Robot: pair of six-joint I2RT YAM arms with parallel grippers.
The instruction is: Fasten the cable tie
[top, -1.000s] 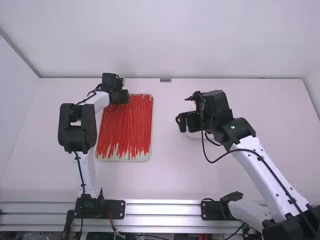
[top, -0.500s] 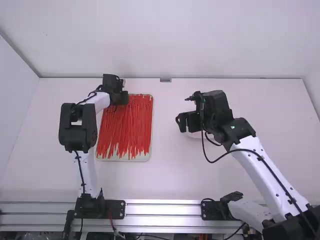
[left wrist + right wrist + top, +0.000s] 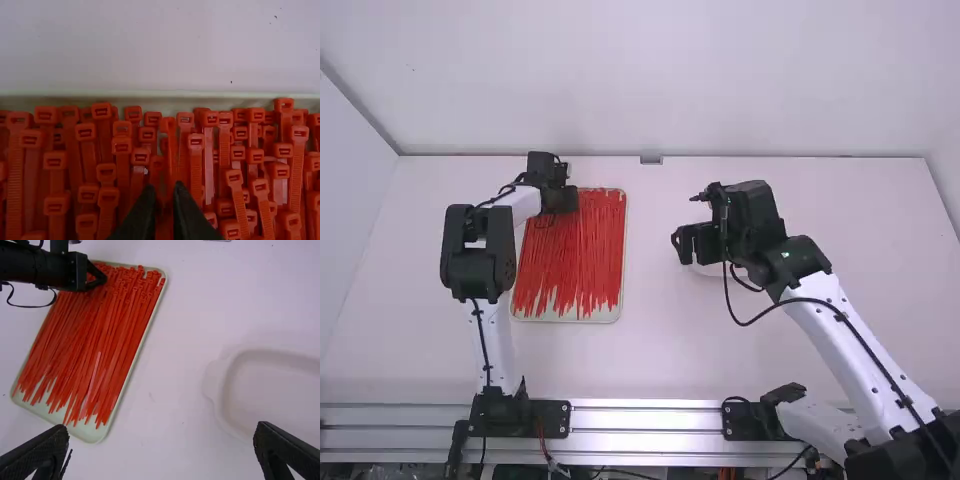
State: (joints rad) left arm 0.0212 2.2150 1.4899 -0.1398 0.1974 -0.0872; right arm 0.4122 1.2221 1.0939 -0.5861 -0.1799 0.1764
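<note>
Counting what sits on the white worktop (image 3: pixel 770 180): two arms, two hands, one pale tray (image 3: pixel 622 250), one white dish (image 3: pixel 270 385), and a heap of orange-red cable ties (image 3: pixel 575 250) too dense to count, well over a hundred. All the ties lie side by side in the tray, with their square heads bunched toward the end where the left hand (image 3: pixel 552 185) sits.

The left hand (image 3: pixel 162 192) is down at the head end of the heap, its tips buried among the ties. Its two fingers (image 3: pixel 145 210) are drawn almost together, still closing around a single cable tie (image 3: pixel 161 172) whose strap runs up through the narrow slot between them. Just beyond the fingertips are rows of tie heads, then the tray's rim (image 3: pixel 160 96), then bare worktop.

The right hand (image 3: pixel 695 243) hovers well apart from the tray, released, with its two fingers (image 3: pixel 42 452) spread wide. The white dish lies below it, close by one finger. Seen from this hand, the left hand (image 3: pixel 95 276) is the black shape at the tray's far corner.

Compared with a second ago, the left hand has crept slightly farther onto the heap, and its arm has shifted a touch with it. The right arm, its hand, the tray and the dish sit as they did.
</note>
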